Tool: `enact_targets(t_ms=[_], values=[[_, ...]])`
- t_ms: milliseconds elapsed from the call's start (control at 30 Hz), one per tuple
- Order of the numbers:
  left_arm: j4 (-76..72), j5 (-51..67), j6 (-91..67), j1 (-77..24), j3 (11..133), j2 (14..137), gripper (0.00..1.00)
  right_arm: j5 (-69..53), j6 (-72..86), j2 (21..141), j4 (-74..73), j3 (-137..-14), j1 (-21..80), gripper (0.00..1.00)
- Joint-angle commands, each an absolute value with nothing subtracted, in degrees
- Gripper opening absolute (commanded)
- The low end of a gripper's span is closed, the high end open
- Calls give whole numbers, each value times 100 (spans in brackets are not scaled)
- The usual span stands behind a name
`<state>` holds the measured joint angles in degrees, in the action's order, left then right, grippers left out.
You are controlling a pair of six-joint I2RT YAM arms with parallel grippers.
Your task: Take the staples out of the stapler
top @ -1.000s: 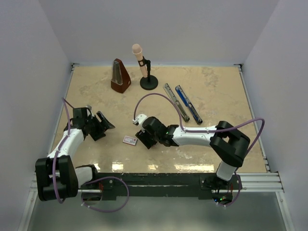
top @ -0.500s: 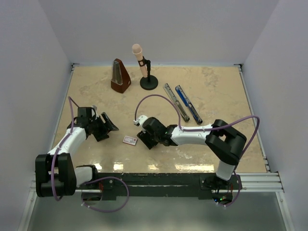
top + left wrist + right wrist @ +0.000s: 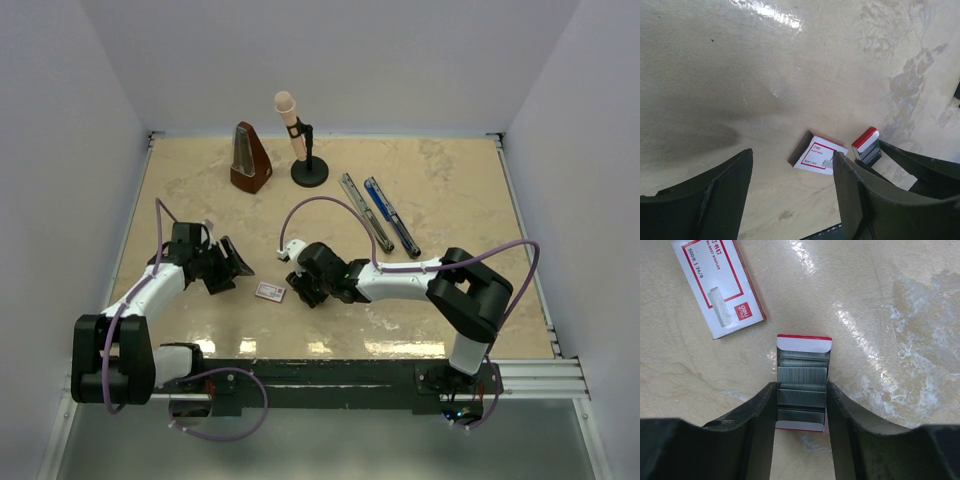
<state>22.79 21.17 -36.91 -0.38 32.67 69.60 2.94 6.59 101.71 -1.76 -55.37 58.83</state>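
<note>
The long blue-and-black stapler [image 3: 392, 217] lies hinged open. The left gripper [image 3: 230, 268], fingers spread, and the right gripper [image 3: 299, 287], grip unclear, flank a small white red-labelled box [image 3: 270, 291].

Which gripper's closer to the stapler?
Right. The right gripper sits near-left of the stapler, holding a staple tray; the left gripper is farther left, open.

Parts covered or cropped around the fingers

The red-edged tray [image 3: 803, 367] is covered along both long sides by the right gripper's [image 3: 801, 390] fingers [image 3: 760, 410], and the white box [image 3: 715, 287] beyond them is cropped by the top edge. From overhead the tray is hidden beneath those fingers, and staples in the stapler [image 3: 392, 217] are too small to be told.
</note>
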Motion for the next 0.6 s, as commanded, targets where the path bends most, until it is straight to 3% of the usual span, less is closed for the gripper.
enact_targets(t_ms=[0,567], values=[[2039,2232,-3779,-176,3191,7040,68,9,642,10151,-167,-5397,5897,41],[1811,2426,-3683,-316,3076,7145,53,-62,668,10134,-35,-5256,6161,40]])
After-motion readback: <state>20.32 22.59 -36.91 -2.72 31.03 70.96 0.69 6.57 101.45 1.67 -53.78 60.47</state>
